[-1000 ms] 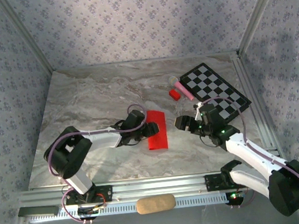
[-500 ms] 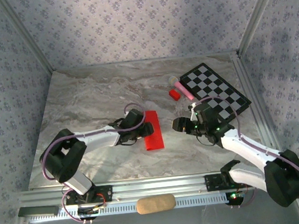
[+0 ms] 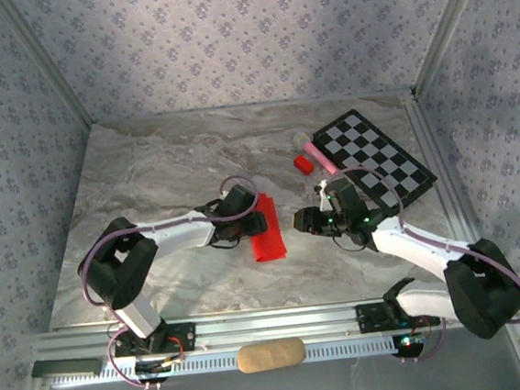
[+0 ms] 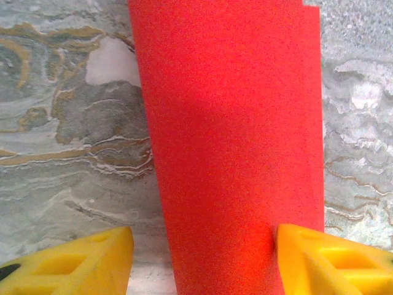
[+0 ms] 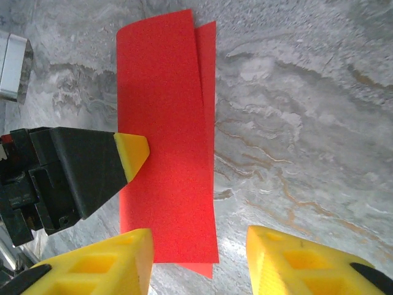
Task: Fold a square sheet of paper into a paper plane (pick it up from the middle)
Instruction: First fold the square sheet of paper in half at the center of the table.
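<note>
The square sheet of paper is bright red and lies folded into a long two-layer rectangle on the marble table, not in the shape of a paper plane. My left gripper is at its left side and stands open. In the left wrist view the paper runs between the yellow fingertips, and the right one touches its edge. My right gripper is just right of the paper and open. In the right wrist view the paper's near end lies by my right gripper, and a left fingertip rests on the sheet.
A black-and-white checkerboard lies at the back right. A small red block and a pink stick sit beside it. A tan oblong object lies on the front rail. Patterned walls and metal posts enclose the table.
My right gripper has moved left to the paper and its jaws have narrowed. The left gripper shifted a little, and the paper now looks narrower and slightly further left.
</note>
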Tool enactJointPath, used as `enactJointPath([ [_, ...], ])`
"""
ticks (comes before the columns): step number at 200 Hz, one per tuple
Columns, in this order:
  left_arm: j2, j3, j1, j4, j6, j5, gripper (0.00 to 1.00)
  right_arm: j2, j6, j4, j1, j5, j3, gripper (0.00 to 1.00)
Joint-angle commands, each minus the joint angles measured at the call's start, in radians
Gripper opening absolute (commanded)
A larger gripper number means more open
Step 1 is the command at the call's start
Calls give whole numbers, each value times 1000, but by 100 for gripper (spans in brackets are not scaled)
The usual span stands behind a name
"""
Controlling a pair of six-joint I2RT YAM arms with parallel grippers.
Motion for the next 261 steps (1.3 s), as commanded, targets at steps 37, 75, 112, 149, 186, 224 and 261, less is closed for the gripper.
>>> enactJointPath([
  [37, 67, 92, -1, -127, 113, 38, 63, 63, -4, 26, 13, 0, 33, 45],
  [75, 97, 134, 3, -198, 161, 34, 61, 107, 4, 38, 12, -20, 41, 44],
  [112, 107, 142, 19, -202, 165, 58, 61, 135, 3, 41, 13, -27, 51, 44],
  [149, 131, 155, 31, -206, 172, 79, 61, 148, -3, 42, 13, -31, 57, 43],
  [186, 142, 162, 31, -218, 188, 83, 60, 167, 2, 55, 14, -43, 63, 42],
  [224, 149, 170, 33, -222, 228, 92, 61, 186, 5, 55, 17, -48, 72, 40],
  [261, 157, 173, 37, -227, 236, 89, 62, 185, 4, 43, 18, -40, 71, 41],
])
